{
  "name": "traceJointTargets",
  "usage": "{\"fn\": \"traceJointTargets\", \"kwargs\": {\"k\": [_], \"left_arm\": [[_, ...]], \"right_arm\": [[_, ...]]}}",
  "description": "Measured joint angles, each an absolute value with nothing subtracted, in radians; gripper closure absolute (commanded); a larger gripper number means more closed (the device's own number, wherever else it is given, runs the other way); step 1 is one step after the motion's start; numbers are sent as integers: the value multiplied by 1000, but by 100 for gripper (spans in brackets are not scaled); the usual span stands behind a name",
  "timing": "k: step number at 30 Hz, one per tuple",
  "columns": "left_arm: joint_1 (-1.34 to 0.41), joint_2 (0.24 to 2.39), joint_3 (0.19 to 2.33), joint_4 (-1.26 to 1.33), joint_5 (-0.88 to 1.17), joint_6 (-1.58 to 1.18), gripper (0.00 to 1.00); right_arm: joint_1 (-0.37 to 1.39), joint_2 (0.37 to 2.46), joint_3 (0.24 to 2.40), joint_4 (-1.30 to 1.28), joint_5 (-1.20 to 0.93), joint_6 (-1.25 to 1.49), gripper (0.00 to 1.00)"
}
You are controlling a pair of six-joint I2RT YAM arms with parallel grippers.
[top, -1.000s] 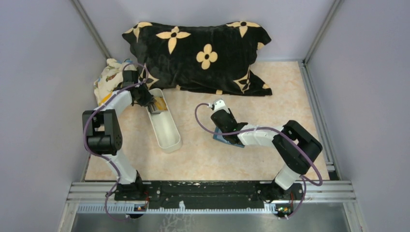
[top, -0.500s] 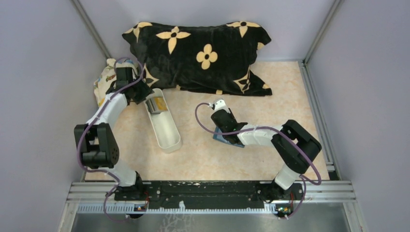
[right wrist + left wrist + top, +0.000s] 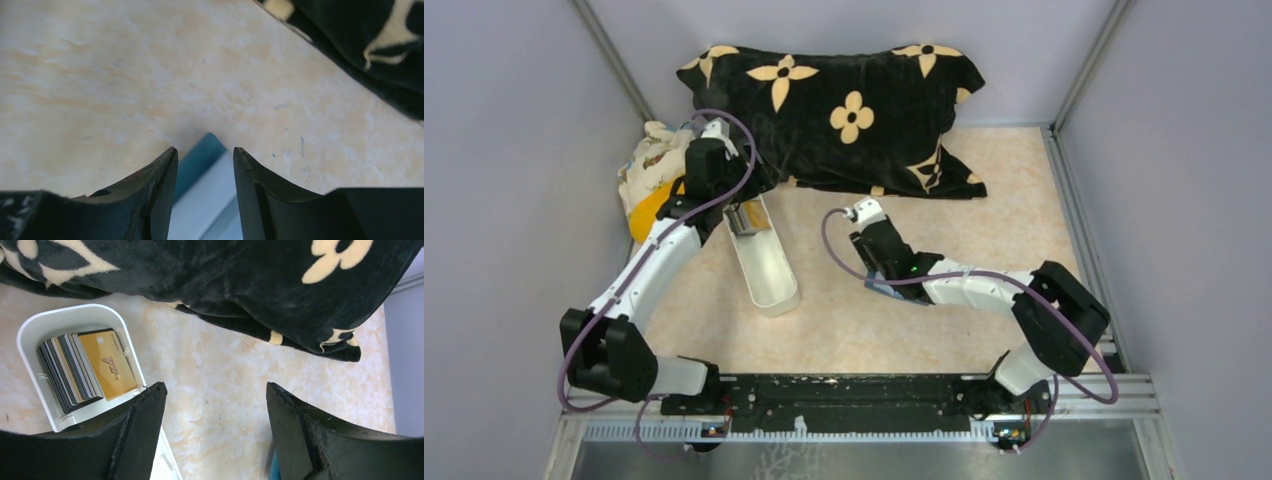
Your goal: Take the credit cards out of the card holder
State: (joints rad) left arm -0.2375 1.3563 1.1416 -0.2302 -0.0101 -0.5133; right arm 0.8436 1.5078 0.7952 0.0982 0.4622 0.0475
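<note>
On my feed the marbled desk [image 3: 984, 200] carries a black pillow [image 3: 844, 110] with tan flower motifs along the far side. A long white tray [image 3: 772, 280] lies just in front of it. The left gripper [image 3: 215, 387] hovers near the tray's far end, jaws wide apart and empty. The right gripper [image 3: 204, 150] sits over the blue card holder [image 3: 197, 162] mid-desk, its jaws slightly apart around a corner; I cannot tell if they pinch it. The credit cards [image 3: 85, 367] stand stacked in the tray's far end, and the gold one's logo is clearly visible.
</note>
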Motion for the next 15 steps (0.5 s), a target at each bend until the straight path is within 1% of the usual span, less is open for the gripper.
{"fn": "traceJointTargets", "kwargs": {"k": [4,5,6,7,8,9,10,11,15], "left_arm": [[-242,1339,1136,-230,-21,-498,20],[-240,1333,1136,-233,-26,-495,17],[-239,1323,1136,-237,-36,-491,12],[-238,1315,1136,-243,-47,-484,10],[-237,1304,1137,-255,-70,-476,9],[-232,1295,1138,-271,-92,-470,8],[-225,1288,1144,-295,-109,-465,7],[-214,1284,1150,-314,-120,-460,6],[-102,1273,1157,-368,-114,-451,6]], "right_arm": [[954,1531,907,77,442,10,54],[977,1539,936,78,429,7,54],[997,1549,963,80,411,7,55],[1010,1556,981,81,395,7,59],[1022,1568,1003,80,381,8,65],[1028,1579,1019,78,370,8,76],[1034,1594,1036,76,359,6,90],[1041,1611,1053,72,345,9,100],[1062,1652,1092,44,299,10,100]]}}
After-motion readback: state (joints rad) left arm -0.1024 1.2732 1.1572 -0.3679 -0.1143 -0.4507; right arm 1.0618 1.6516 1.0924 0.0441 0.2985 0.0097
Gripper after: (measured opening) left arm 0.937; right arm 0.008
